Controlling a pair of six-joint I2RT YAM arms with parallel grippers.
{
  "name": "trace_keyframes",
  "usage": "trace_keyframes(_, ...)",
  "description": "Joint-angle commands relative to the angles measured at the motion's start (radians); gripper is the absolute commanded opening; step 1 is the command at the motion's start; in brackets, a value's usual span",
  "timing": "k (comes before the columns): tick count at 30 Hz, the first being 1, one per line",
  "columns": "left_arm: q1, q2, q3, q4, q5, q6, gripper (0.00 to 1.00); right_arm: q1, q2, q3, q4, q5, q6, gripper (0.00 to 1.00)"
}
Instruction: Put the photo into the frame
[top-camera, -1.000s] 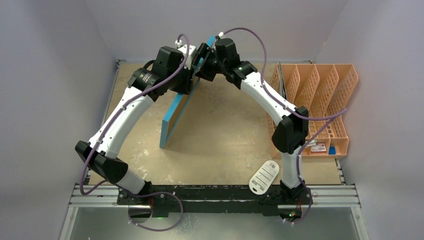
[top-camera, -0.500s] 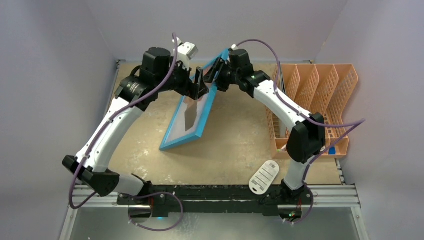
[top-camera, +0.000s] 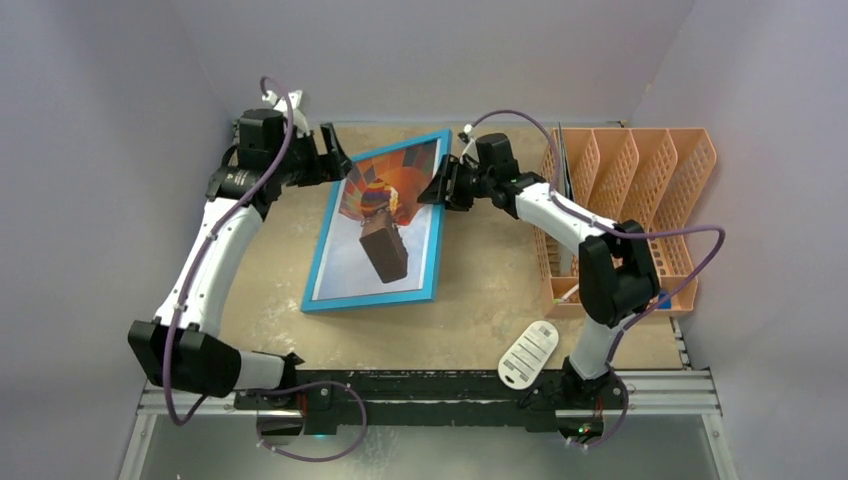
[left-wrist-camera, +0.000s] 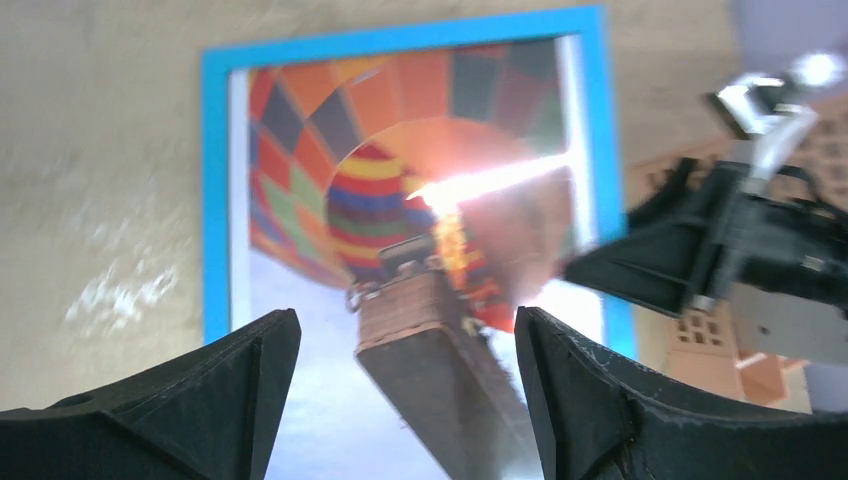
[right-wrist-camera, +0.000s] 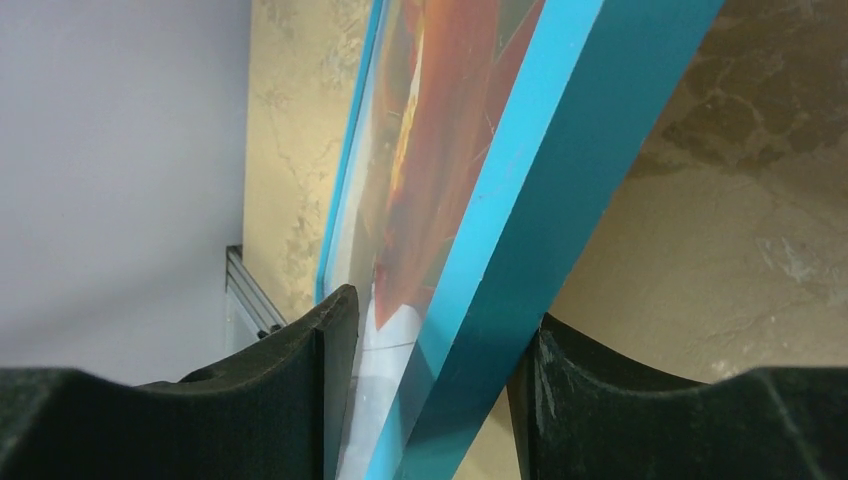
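The blue frame (top-camera: 318, 262) is tilted face up with its far right side held well above the table. The balloon photo (top-camera: 380, 225) shows behind its glass. My right gripper (top-camera: 445, 185) is shut on the frame's far right edge. In the right wrist view the blue border (right-wrist-camera: 560, 150) runs slantwise between the right gripper (right-wrist-camera: 435, 330) fingers, with the photo (right-wrist-camera: 430, 130) beside it. My left gripper (top-camera: 335, 160) hangs open off the frame's far left corner, touching nothing. The left wrist view looks down between the left gripper (left-wrist-camera: 405, 330) fingers onto the photo (left-wrist-camera: 400, 180) and frame (left-wrist-camera: 215, 200).
An orange slotted file rack (top-camera: 640, 190) stands at the right, with a dark board (top-camera: 563, 165) upright in its left slot. A white oval tag (top-camera: 528, 355) lies near the front right. Walls close in at left, back and right.
The frame tipped from standing on its edge towards face up. My left gripper opened, let go and drew back to the left. My right gripper went down with the far edge.
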Motion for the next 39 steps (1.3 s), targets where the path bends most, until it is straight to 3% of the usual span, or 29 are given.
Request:
trace_keyframes(1, 0.092, 0.046, -0.113, 0.021, -0.008, -0.088, 0.81, -0.006, 0.020, -0.010, 0.143, -0.076, -0.084, 0.56)
trace_keyframes(4, 0.137, 0.065, -0.198, 0.056, -0.011, -0.094, 0.79, -0.006, 0.044, -0.027, 0.168, -0.074, -0.095, 0.56)
trace_keyframes(7, 0.158, 0.082, -0.273, 0.075, -0.098, -0.096, 0.79, -0.007, 0.069, -0.031, 0.162, -0.046, -0.106, 0.57)
trace_keyframes(11, 0.194, 0.141, -0.343, 0.101, -0.146, -0.095, 0.79, -0.005, 0.092, -0.035, 0.132, 0.035, -0.118, 0.68)
trace_keyframes(21, 0.248, 0.279, -0.336, 0.122, -0.217, -0.084, 0.79, -0.007, 0.129, -0.023, 0.031, 0.284, -0.108, 0.83)
trace_keyframes(24, 0.247, 0.283, -0.334, 0.131, -0.173, -0.068, 0.75, -0.007, 0.128, -0.011, -0.018, 0.381, -0.098, 0.85)
trace_keyframes(31, 0.247, 0.159, -0.329, 0.121, -0.130, -0.066, 0.74, -0.005, 0.022, 0.022, -0.096, 0.548, -0.115, 0.87)
trace_keyframes(39, 0.247, -0.085, -0.312, 0.065, -0.185, -0.100, 0.76, 0.035, -0.288, 0.016, -0.155, 0.649, -0.156, 0.86)
